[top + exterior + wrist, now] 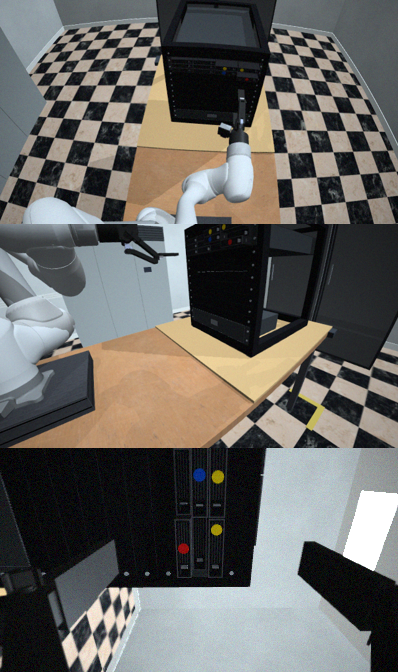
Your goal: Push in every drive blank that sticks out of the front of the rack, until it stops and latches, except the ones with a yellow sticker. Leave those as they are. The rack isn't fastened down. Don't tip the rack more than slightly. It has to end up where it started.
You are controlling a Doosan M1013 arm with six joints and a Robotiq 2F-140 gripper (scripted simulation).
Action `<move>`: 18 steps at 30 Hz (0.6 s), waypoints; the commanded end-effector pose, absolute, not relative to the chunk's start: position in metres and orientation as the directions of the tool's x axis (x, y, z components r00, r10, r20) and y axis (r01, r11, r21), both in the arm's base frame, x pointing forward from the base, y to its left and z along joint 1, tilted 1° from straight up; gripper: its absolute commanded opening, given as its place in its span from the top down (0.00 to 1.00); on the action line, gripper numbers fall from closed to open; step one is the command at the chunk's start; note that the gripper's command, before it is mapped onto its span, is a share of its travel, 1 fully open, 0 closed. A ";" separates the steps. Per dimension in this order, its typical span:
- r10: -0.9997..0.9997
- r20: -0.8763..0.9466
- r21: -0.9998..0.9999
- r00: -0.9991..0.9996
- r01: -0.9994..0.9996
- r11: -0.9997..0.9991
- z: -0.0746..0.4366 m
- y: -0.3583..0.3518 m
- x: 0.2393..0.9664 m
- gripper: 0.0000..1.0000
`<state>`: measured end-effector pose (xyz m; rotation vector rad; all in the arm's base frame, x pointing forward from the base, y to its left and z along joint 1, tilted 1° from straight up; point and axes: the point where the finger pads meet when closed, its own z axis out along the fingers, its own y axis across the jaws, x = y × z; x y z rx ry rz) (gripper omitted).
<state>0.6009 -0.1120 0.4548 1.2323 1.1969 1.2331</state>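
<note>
The black rack point(214, 99) point(224, 286) point(90, 503) stands on the light board point(174, 130) point(236, 364) with its front toward my arm. Near the top of the front sit drive blanks with round stickers. Two are yellow point(224, 68) point(241, 70) point(210, 231) point(223, 227) point(217, 476) point(216, 529), one is blue point(223, 73) point(209, 239) point(199, 475) and one is red point(247, 79) point(229, 242) point(183, 548). I cannot tell how far each sticks out. My gripper point(242, 93) point(175, 236) point(209, 557) is open and empty. It hovers in front of the rack's right side, level with the blanks and apart from the face.
A grey panel point(211, 116) point(214, 322) sits at the bottom of the rack front. A grey box point(268, 320) lies inside the rack. A tall black cabinet point(357, 286) stands behind it and grey cabinets point(124, 292) to the left. My arm's base plate point(62, 386) sits on the brown table point(149, 398).
</note>
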 end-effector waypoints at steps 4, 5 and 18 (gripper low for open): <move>1.000 0.019 1.000 -0.004 -0.003 -0.019 0.457 -0.112 0.601 0.00; 1.000 0.017 1.000 -0.004 -0.004 -0.017 0.457 -0.112 0.601 0.00; 1.000 0.013 1.000 -0.005 -0.005 -0.013 0.457 -0.112 0.600 0.00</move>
